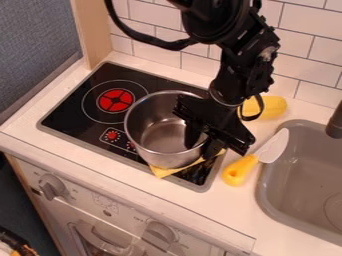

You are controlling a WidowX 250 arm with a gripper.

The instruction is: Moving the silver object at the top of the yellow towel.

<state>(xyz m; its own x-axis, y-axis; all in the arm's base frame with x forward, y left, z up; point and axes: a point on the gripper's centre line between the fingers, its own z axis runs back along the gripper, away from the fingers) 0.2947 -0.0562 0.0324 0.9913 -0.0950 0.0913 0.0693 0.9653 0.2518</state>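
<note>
Gripper (200, 150) at pot's right rim: keep it level, don't drag the cloth

Hand is down at the pot's right wall, near side. Can't tell if it's pinching the wall or spread around it.

Layout, big to small:
- Counter (227, 215): the base for all of it.
- Cooktop (73, 117): left of the sink (287, 200). Pot belongs to its near right part.
- Silver pot (157, 157): upright or close to it, over part of the yellow towel. Cloth pokes out at the near and right sides. Can't tell how much is under the base.
- Yellow towel (162, 172): thin, likely to bunch if the pot slides.
- Toy knife (238, 172): right of the pot, yellow handle toward the near side.

My read: placement is close to done, or only a small shift is left. If shifting, confirm grip first, lift just clear of the cloth, move, lower flat. One-sided hold, so expect the far left side to sag; go slow. Once the base sits flat, let go fully, then back straight up. Sideways exit could hook the rim or nudge the knife.
</note>
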